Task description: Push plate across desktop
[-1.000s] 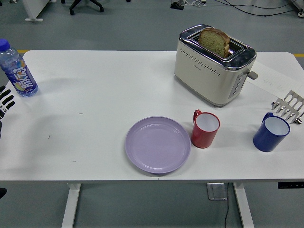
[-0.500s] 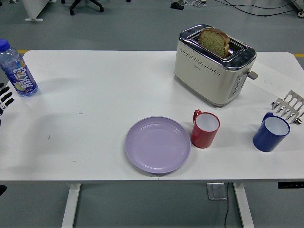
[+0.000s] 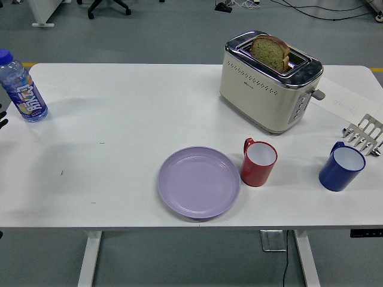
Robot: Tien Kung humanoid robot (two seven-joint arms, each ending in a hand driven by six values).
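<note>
Six things stand on the white bench (image 3: 119, 119), and only a sliver of the left hand (image 3: 2, 118) shows at the picture's left edge, too little to tell whether its fingers are apart or together. The right hand is out of sight.

Largest is the cream toaster (image 3: 269, 84), far across the bench from the hand and toward the back, with a slice of brown bread (image 3: 269, 52) standing up out of its slot. Next comes the purple plate (image 3: 199, 182), well away from the hand, to its right and nearer the front edge, lying flat with nothing on it. A wide bare stretch of bench lies between hand and plate. Touching or just beside the plate's far side from the hand stands a red mug (image 3: 258, 162), white inside, its handle turned toward the back. Farther off in the same direction is a blue mug (image 3: 342, 168), and behind that a metal rack (image 3: 364, 134) near the bench's right edge. Just beside the hand, slightly behind it, stands a plastic bottle (image 3: 21, 89) with a blue cap.
</note>
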